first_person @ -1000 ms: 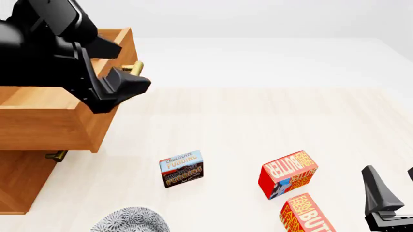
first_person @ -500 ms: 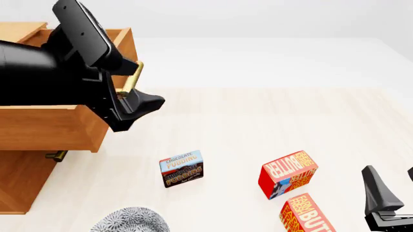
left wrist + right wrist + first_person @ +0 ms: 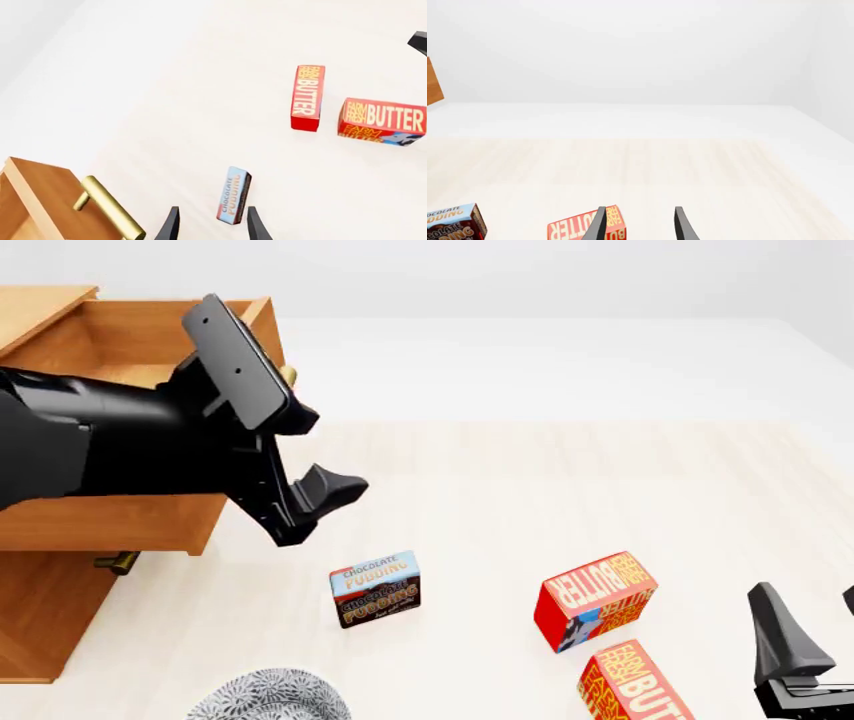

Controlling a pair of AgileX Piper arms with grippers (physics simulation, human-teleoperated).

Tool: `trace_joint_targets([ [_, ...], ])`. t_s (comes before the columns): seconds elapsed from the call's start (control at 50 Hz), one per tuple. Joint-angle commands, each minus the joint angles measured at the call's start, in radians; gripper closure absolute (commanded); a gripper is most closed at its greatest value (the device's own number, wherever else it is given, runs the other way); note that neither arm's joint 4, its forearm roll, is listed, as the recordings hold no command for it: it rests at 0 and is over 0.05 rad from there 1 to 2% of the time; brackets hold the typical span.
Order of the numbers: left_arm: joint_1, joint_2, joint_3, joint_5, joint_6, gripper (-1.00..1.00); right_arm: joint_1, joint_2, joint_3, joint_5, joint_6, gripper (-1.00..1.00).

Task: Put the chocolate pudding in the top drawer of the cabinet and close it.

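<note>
The top drawer (image 3: 127, 415) stands pulled out of the cabinet (image 3: 47, 615), its deep wooden box open to view and its brass bar handle (image 3: 110, 214) poking out at the front. The left gripper (image 3: 320, 502) hangs in the air just off the drawer's front corner, on the side away from the cabinet body, tilted down toward the table (image 3: 561, 480). Its fingers (image 3: 169, 226) are spread apart with nothing between them; in the left wrist view the chocolate pudding (image 3: 376, 589) sits in line with the gap, still some way beyond the tips.

The pudding box stands upright on the table, in front of the drawer and clear of it, touching nothing. Beyond the pudding, away from the drawer, sits a butter box (image 3: 595, 600) tilted on its edge, and a second butter box (image 3: 635, 682) lies just beside that one, closer to the camera. Nearer the camera than the pudding, a grey patterned round object (image 3: 271, 698) peeks in at the frame's lower edge; too little shows to name it.

The right gripper (image 3: 637, 225) waits far from the drawer, past the butter boxes, fingers (image 3: 781, 632) parted and empty, pointing across the table.
</note>
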Motion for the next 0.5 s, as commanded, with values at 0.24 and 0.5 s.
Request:
trace_joint_targets([
  [0.24,-0.003,0.045,0.067,-0.071,-0.015,-1.0,0.0,0.0,0.0,0.0,0.0,-1.0],
  [0.5,0.007,0.079,0.097,-0.116,-0.019,-1.0,0.0,0.001,0.0,0.0,0.0,-1.0],
])
